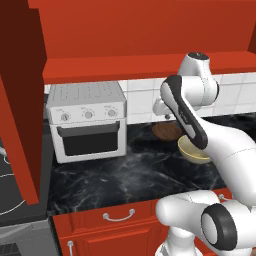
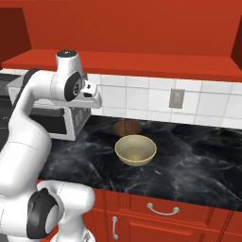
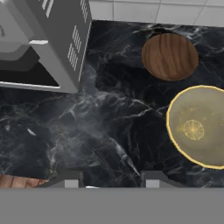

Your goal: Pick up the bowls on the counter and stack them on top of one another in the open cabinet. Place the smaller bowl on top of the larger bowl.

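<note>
Black marble counter (image 3: 87, 131) sits below the gripper (image 3: 109, 177), jaws parted, empty. Larger bowl (image 3: 199, 127) lies off to its right: shift over, descend on the rim.

Larger bowl (image 3: 199, 126) cut by right edge; smaller bowl (image 1: 167, 131) in full view.

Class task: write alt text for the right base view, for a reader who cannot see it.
Two bowls sit on a black marble counter: a tan bowl in front, a dark brown bowl behind it. A white robot arm rises at left, before a toaster oven.
</note>
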Available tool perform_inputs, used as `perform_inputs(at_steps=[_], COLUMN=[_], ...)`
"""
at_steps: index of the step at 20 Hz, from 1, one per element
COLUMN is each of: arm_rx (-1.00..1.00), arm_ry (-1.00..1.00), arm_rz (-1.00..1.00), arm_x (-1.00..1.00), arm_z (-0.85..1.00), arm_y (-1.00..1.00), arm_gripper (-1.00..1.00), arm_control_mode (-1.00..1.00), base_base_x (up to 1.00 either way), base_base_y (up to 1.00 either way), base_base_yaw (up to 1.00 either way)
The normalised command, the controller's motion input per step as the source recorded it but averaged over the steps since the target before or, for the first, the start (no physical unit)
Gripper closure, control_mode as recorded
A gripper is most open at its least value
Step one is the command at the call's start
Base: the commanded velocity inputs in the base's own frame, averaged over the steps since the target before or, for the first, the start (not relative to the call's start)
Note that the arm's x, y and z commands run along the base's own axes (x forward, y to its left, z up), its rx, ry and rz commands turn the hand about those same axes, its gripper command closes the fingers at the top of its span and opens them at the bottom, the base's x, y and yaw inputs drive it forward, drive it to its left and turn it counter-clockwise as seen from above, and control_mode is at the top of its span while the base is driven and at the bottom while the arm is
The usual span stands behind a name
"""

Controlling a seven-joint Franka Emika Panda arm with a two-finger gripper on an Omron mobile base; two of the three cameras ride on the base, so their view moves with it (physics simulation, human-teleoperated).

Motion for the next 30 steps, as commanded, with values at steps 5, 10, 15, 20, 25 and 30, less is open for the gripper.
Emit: perform_inputs(at_steps=[5, 10, 15, 20, 25, 30], arm_rx=[0.0, 0.0, 0.0, 0.0, 0.0, -0.03], arm_ry=[0.0, 0.03, 0.03, 0.06, 0.01, 0.02], arm_rz=[0.0, 0.0, 0.0, 0.0, 0.0, 0.02], arm_x=[0.0, 0.01, 0.0, 0.04, 0.03, 0.0], arm_z=[0.0, -0.06, -0.04, -0.06, -0.09, -0.13], arm_y=[0.05, 0.07, 0.0, -0.02, -0.05, 0.0], arm_gripper=[-1.0, -1.0, -1.0, -1.0, -1.0, -1.0], arm_control_mode=[-1.0, -1.0, -1.0, -1.0, -1.0, -1.0], base_base_x=[0.0, 0.0, 0.0, 0.0, 0.0, 0.0], base_base_y=[0.0, 0.0, 0.0, 0.0, 0.0, 0.0], base_base_yaw=[0.0, 0.0, 0.0, 0.0, 0.0, 0.0])
